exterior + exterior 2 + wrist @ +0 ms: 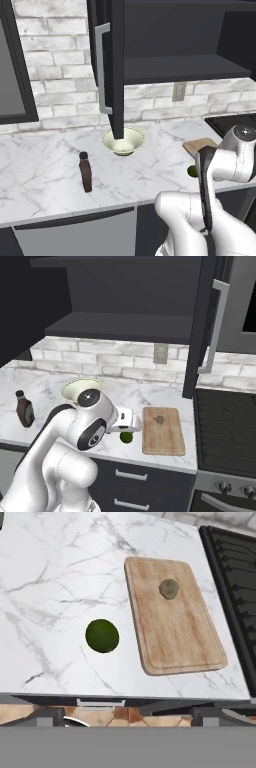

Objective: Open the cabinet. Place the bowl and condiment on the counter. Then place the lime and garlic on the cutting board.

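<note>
Cabinet [165, 55] open; bowl [123, 140], condiment [86, 172] on counter [45, 587]; garlic [169, 588] on cutting board [175, 632]; lime [102, 635] off board at its 9 o'clock, left to move; gripper [128, 714] empty, fingers spread wide.

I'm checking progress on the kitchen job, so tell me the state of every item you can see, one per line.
cabinet: doors open
bowl: upright on counter
condiment: upright on counter
garlic: on cutting board
lime: on counter, beside the board, not on it
gripper: open, holding nothing
</note>
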Available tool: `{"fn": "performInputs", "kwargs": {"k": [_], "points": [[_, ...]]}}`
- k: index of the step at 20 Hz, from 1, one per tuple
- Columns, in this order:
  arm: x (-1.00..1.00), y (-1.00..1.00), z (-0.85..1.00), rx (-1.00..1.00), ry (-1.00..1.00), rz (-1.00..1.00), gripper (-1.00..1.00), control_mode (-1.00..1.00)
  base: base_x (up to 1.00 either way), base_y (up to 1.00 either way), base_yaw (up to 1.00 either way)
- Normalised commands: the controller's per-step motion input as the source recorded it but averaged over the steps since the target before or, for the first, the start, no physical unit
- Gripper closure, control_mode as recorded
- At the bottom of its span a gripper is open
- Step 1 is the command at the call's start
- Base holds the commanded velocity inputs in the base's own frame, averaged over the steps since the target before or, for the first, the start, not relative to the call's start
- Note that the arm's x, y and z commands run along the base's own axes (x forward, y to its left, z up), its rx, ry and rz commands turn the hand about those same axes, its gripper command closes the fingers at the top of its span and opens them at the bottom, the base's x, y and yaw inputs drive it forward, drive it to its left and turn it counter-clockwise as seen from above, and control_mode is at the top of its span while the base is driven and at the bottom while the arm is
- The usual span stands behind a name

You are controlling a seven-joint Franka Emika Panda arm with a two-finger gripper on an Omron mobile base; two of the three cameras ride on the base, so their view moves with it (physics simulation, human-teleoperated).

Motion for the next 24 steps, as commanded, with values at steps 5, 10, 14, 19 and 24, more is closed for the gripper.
{"fn": "performInputs", "kwargs": {"k": [5,10,14,19,24], "points": [[-0.36,0.15,0.14,0.0,-0.02,0.0,-1.0,-1.0,0.0,0.0,0.0],[-0.39,0.24,0.07,0.0,-0.04,0.0,-1.0,-1.0,0.0,0.0,0.0],[-0.16,0.28,0.0,0.0,-0.01,0.0,-1.0,-1.0,0.0,0.0,0.0],[0.01,0.23,-0.1,0.0,-0.07,0.0,-1.0,-1.0,0.0,0.0,0.0],[0.06,0.12,-0.26,-0.02,-0.06,0.0,-1.0,-1.0,0.0,0.0,0.0]]}}
